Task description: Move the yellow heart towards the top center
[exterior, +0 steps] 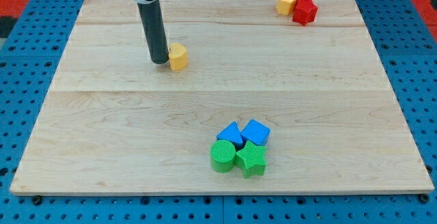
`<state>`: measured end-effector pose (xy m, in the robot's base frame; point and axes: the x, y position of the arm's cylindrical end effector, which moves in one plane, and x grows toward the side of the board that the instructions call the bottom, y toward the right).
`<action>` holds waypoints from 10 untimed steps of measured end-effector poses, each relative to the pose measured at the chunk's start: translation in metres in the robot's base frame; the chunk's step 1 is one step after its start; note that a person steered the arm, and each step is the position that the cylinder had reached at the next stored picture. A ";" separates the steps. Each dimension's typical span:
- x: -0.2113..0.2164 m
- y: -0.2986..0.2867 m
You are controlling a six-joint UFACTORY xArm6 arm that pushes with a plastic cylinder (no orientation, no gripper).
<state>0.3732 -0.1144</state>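
The yellow heart (178, 57) lies on the wooden board (102, 115) in the upper left-middle part of the view. My tip (160, 61) rests on the board directly at the heart's left side, touching or almost touching it. The dark rod rises from there to the view's top edge.
A yellow hexagon (286, 3) and a red block (304, 7) sit together at the view's top right. A blue triangle-like block (231, 134), a blue cube (256, 132), a green cylinder (222, 156) and a green star (250, 159) cluster at the bottom centre.
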 end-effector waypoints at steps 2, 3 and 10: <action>0.009 0.012; -0.001 0.045; -0.029 0.155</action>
<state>0.3446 0.0405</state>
